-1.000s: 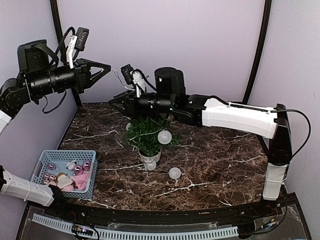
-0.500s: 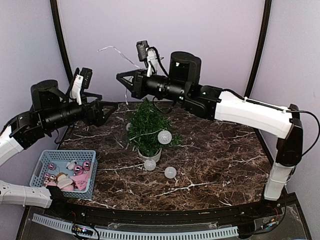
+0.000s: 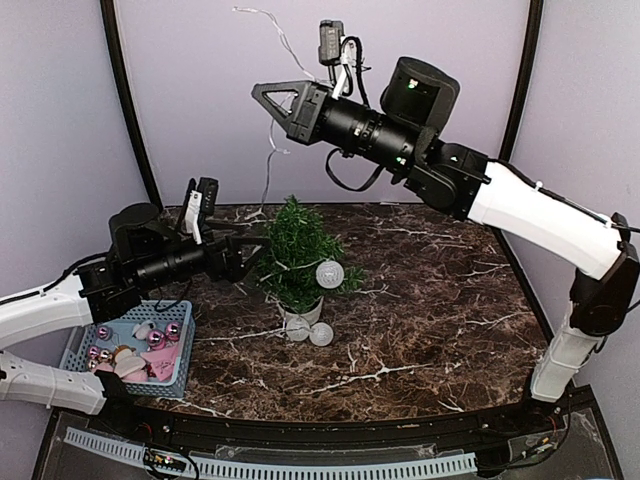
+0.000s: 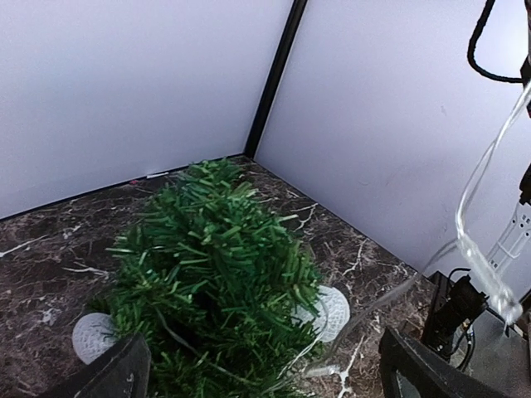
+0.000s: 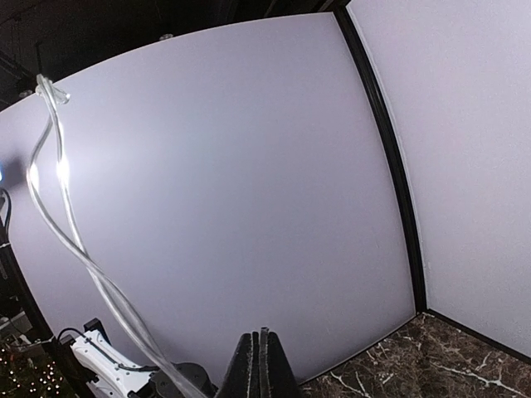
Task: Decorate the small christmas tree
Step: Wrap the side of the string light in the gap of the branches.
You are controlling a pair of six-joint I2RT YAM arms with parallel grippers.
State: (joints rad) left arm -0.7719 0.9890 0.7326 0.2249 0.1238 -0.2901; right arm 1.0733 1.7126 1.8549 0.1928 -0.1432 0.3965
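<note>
Two arms are tending the small christmas tree mid-counter. High up, the right gripper is clenching its jaws on a clear strand, probably for draping. The left gripper is hovering with jaws released just left of the branches, likely to guide it.

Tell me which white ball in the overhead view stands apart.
The white ball against the tree, right side; the other two lie together by the pot.
</note>
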